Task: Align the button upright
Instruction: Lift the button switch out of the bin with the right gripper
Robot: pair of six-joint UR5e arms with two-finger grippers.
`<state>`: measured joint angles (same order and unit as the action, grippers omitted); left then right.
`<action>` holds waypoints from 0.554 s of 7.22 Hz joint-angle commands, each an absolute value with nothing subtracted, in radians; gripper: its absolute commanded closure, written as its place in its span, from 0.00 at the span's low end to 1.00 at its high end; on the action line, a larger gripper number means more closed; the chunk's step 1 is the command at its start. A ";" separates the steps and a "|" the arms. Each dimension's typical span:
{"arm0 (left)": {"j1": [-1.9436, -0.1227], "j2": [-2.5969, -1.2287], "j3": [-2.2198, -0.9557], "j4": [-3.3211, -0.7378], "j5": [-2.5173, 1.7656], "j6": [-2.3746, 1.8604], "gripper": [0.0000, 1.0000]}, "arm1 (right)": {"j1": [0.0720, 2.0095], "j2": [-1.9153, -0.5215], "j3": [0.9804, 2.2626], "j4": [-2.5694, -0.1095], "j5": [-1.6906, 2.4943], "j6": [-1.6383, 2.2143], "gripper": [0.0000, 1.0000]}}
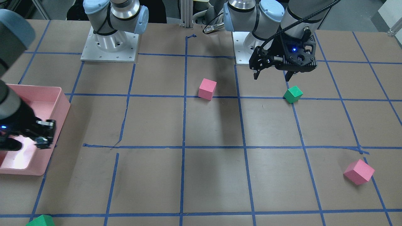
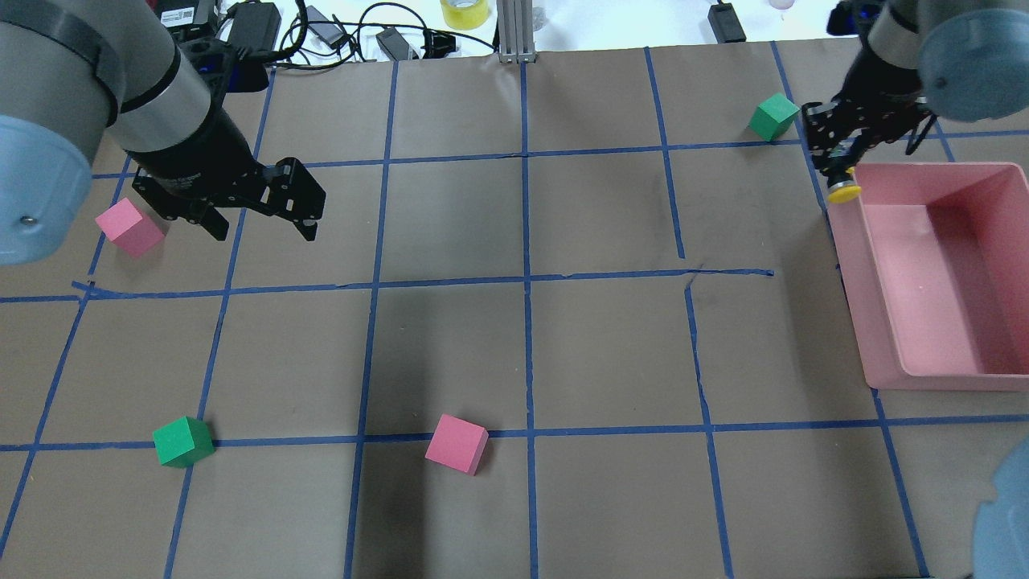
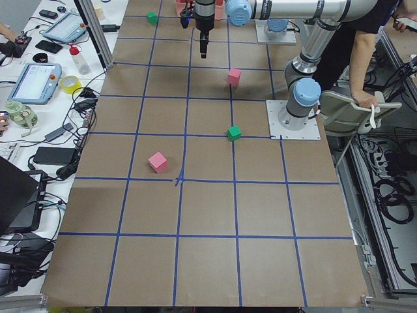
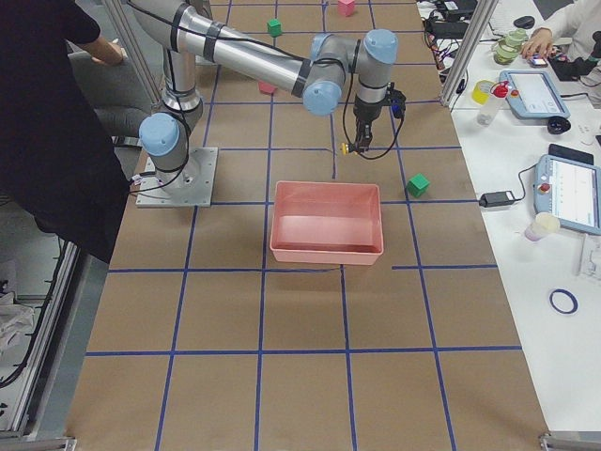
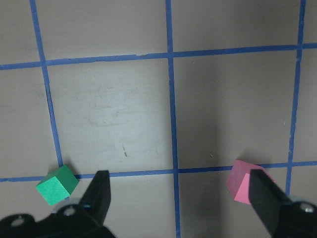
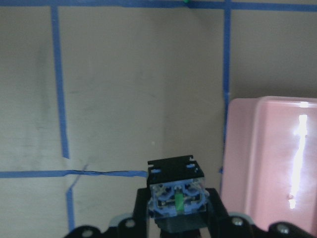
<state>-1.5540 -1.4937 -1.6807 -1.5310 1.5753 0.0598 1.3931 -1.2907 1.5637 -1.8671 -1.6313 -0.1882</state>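
Right hand (image 2: 838, 175) clamps the button (image 2: 844, 193) near the pink bin (image 2: 852, 297); left hand (image 2: 265, 230) spread.

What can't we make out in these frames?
- Right wrist: button shows only its base; cap hidden behind it.
- Overhead: right end effector covers button body; only cap shows.
- Exterior right: button too small to judge tilt.
- Front-facing: green cube cut off by bottom edge; right arm hides part of bin.
- Left wrist: left end effector overlaps pink cube's corner.

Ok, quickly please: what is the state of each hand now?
Left hand: open, holding nothing.
Right hand: closed, holding the button.
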 commanded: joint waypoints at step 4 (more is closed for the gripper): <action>-1.551 -1.496 -1.680 -1.529 1.577 0.060 0.00 | 1.775 -1.057 1.450 -2.022 -1.536 0.173 1.00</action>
